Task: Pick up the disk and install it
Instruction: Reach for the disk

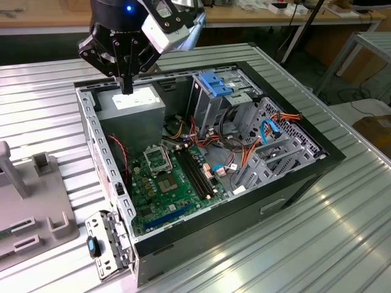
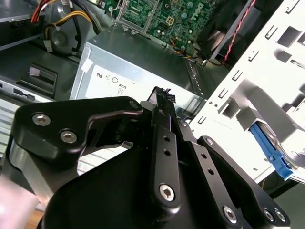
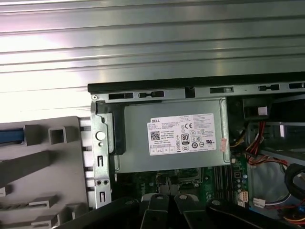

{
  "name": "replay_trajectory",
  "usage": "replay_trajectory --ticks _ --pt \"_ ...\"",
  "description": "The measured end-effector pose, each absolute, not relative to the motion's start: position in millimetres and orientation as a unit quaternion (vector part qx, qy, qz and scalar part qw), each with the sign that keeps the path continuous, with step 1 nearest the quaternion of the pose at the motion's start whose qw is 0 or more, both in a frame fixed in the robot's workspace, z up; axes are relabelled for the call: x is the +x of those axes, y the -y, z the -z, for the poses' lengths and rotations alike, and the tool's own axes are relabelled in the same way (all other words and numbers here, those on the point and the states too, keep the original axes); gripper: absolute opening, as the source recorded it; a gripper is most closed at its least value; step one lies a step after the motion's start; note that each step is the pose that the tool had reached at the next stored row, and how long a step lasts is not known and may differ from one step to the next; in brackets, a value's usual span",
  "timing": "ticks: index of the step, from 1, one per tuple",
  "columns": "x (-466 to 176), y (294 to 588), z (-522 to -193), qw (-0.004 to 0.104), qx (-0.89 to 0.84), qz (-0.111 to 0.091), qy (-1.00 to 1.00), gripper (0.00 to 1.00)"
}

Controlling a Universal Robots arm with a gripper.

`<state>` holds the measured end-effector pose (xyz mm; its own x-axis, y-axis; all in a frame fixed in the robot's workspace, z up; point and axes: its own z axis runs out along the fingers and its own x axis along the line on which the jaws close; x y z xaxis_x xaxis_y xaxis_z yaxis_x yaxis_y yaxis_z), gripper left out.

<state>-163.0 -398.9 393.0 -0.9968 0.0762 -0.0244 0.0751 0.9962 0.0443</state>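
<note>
Ribbed silver metal table (image 1: 342,244) with an open black computer case (image 1: 244,220); the black gripper (image 1: 126,88) hangs over it, fingers pressed together, holding nothing.
Right under it sits a grey metal box with a white sticker (image 1: 131,105). A blue strip (image 3: 10,135) lies well apart; I cannot tell if it is the disk.

The arm (image 1: 125,24) reaches down from above in the exterior view, its black tool (image 1: 126,84) pointing straight down, fingers (image 2: 162,125) pressed together, gripping nothing.
</note>
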Motion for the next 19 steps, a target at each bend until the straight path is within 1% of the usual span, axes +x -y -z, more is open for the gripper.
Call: replay_trajectory --ticks 19 --pt "-198 399 -392 0.013 0.038 -0.022 -0.999 0.11"
